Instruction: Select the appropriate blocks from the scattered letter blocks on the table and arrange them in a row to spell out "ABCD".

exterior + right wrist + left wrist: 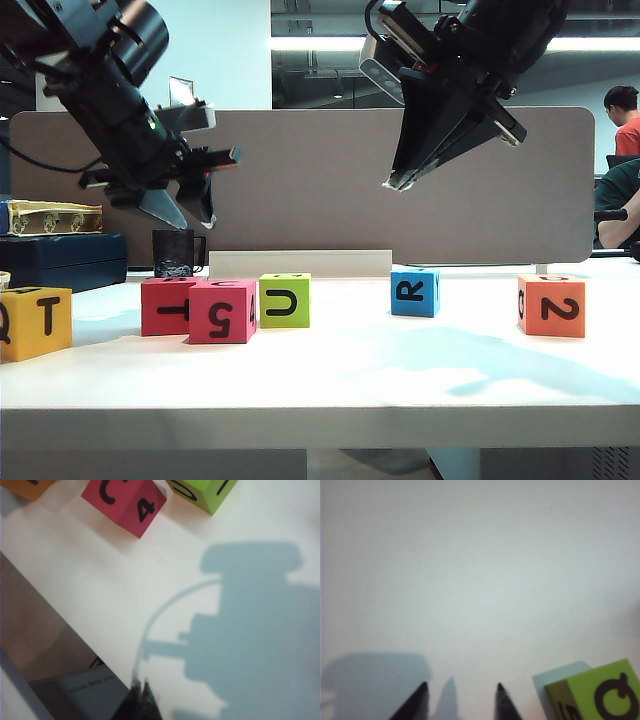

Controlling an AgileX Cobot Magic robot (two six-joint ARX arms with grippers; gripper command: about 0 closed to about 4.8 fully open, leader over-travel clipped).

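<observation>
White table (330, 385) under six scattered letter blocks (284, 300), seemingly.

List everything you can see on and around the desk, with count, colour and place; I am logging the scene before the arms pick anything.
Yellow block: 1, yellow, Q and T, far left of table.
Red blocks: 2, red; one behind, the one marked 5 in front, touching, left of centre.
Green block: 1, lime, U, right beside the red pair.
Blue block: 1, blue, R, right of centre.
Orange block: 1, orange, 2, far right.
Table: 1, white.
Mug: 1, black, behind the red blocks.
Screen: 1, grey-brown, behind table.
Left gripper: black, jaws apart, empty, above red blocks.
Right gripper: black, jaws shut, empty, above blue block.
</observation>
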